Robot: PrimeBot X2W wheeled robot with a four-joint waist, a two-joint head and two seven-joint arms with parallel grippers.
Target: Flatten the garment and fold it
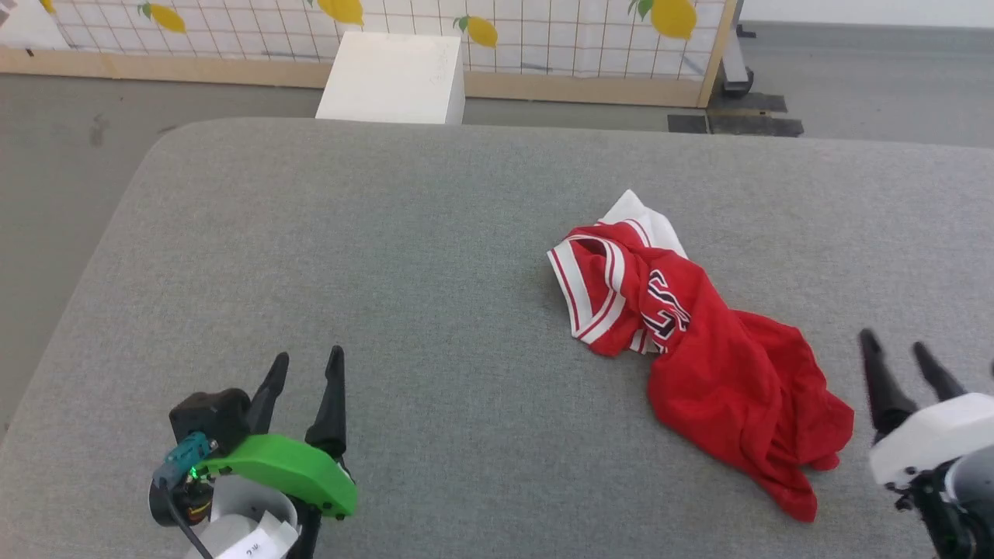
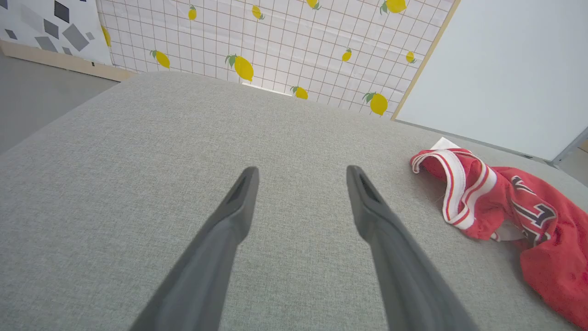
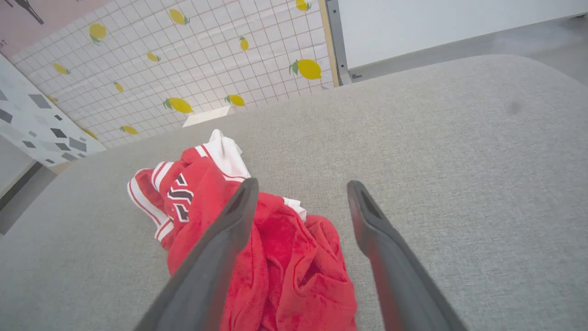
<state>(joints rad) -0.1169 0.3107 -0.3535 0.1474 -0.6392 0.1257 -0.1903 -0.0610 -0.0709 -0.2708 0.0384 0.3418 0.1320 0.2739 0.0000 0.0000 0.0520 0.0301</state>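
Your right hand stands wide and empty at the lower right of the head view, fingers pointing up, just beside the garment. It is held well above the counter, not set for a pick. Your left hand, also wide, hovers lower left, well apart. The garment lies crumpled right of centre on the counter, not yet flattened.
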